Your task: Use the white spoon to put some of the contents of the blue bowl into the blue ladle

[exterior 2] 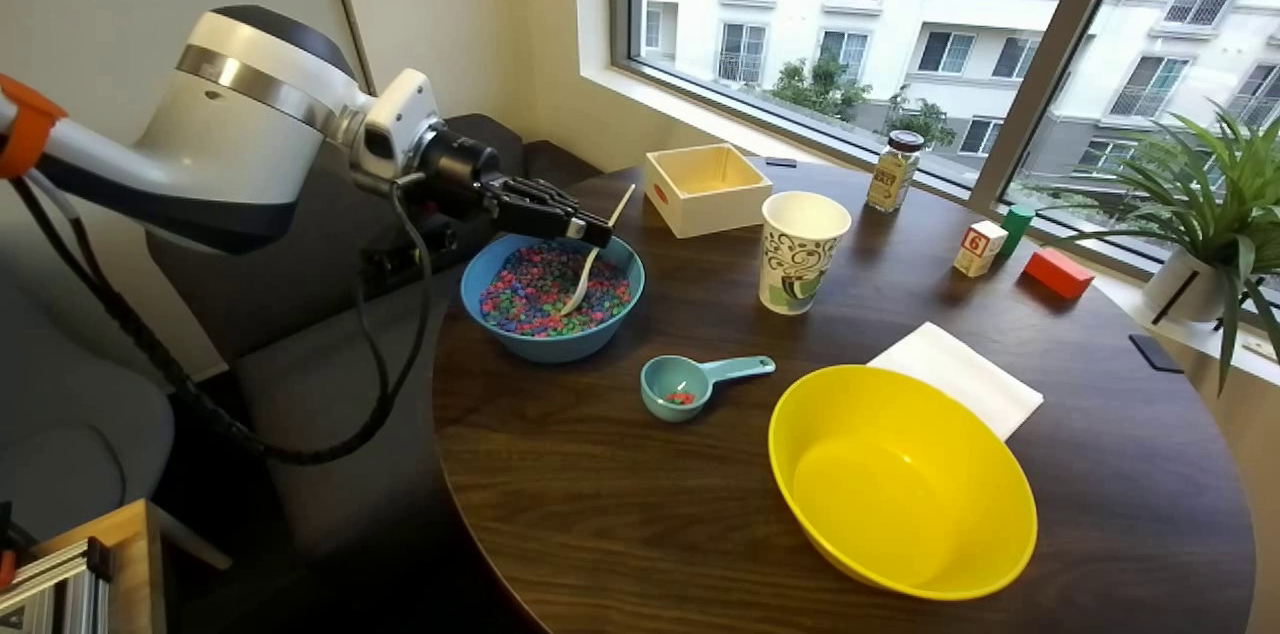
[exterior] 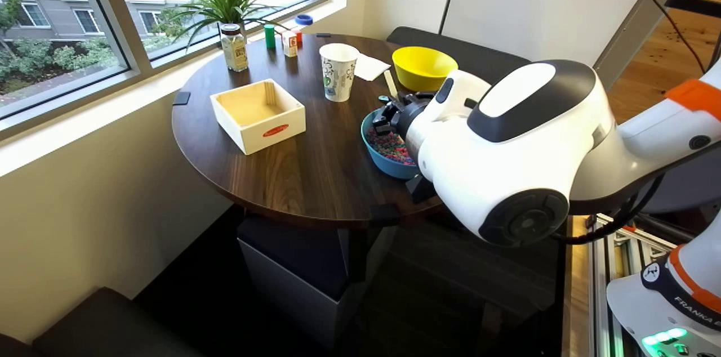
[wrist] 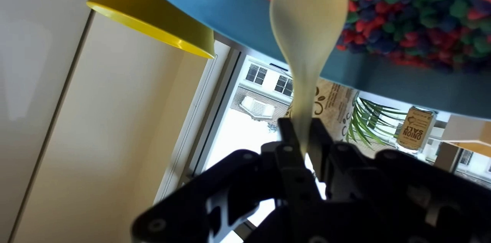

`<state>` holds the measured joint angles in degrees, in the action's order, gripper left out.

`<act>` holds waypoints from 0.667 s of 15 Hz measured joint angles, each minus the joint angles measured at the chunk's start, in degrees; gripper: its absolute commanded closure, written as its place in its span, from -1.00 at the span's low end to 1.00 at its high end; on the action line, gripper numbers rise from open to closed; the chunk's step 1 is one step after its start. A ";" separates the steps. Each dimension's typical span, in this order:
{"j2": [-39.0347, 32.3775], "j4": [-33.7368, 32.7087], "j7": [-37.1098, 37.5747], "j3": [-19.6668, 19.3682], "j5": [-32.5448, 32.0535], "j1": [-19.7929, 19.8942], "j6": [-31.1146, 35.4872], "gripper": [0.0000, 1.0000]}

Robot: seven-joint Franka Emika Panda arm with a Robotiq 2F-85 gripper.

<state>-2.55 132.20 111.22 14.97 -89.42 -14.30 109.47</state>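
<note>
Currently, gripper clamped on white spoon over blue bowl; spoon tilted, head inside bowl, contact with contents unclear; blue ladle near bowl, few red pieces inside.

The table is a round dark-wood one, pretty loaded tbh. The ladle lies between the blue bowl and the yellow bowl, with a napkin half peeking out in an exterior view. The cup stands upright between that and a box. Near the edge: jar, 6 block, green cylinder, red block.
</note>
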 measured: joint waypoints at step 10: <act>-0.84 -2.49 0.15 -0.11 6.21 0.18 0.00 0.93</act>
<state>-3.38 129.71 111.38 14.86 -83.21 -14.12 109.47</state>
